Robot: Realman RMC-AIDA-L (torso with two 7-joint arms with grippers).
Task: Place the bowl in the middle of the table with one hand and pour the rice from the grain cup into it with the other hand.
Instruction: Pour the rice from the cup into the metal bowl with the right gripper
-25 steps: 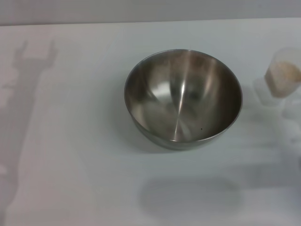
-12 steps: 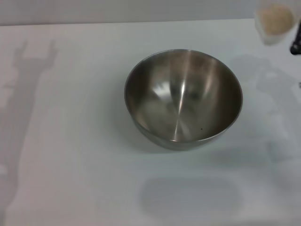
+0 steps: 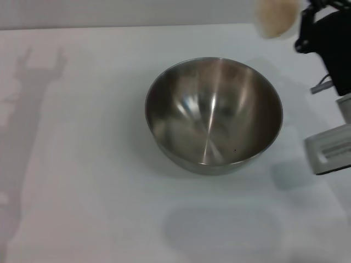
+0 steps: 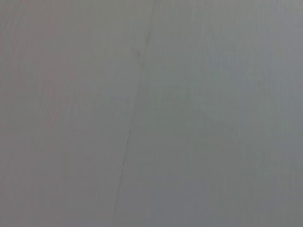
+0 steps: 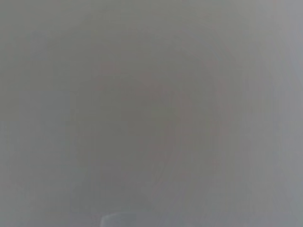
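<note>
The steel bowl [image 3: 214,115] stands upright and empty in the middle of the white table [image 3: 82,164]. The grain cup [image 3: 272,32] hangs in the air at the far right, beyond the bowl's rim, with pale rice [image 3: 278,12] inside it. My right gripper [image 3: 300,27] is shut on the cup from the right side; its black wrist and white arm run down the right edge. My left gripper is out of the head view, and only its shadow lies on the table at the left. Both wrist views show only plain grey.
A white arm link with a label [image 3: 329,153] sits low at the right edge, close to the bowl's right side. A faint rounded shadow [image 3: 222,230] lies on the table in front of the bowl.
The grain cup has risen from the table at the right and moved up and leftward toward the bowl. The right arm has come into view. The bowl has not moved.
</note>
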